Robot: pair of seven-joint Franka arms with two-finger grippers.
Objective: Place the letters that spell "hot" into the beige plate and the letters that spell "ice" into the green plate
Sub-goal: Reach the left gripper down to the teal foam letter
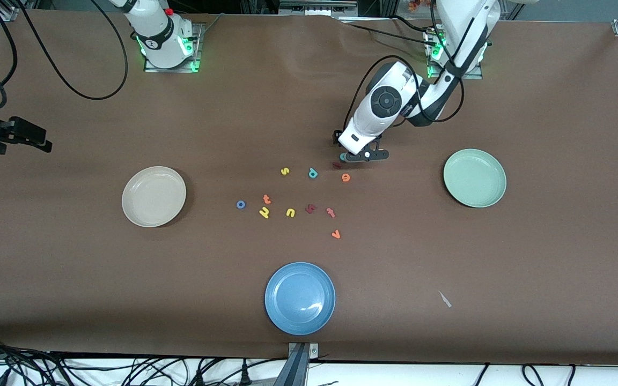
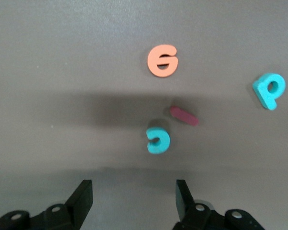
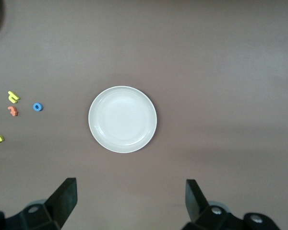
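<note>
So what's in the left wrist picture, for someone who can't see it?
The left claw, jaws apart, hangs over a teal c on the brown table. Beside the c lie a dark red i, an orange e and a teal p.

Glossy blue plate [image 1: 279, 316]; matt brown table covering [image 1: 502, 268]

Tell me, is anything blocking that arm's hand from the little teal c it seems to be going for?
Nothing visible. The left hand hangs open just over the teal c, with bare table between them. The dark red i lies right beside the c, close enough to get nudged, but not in the way.
</note>
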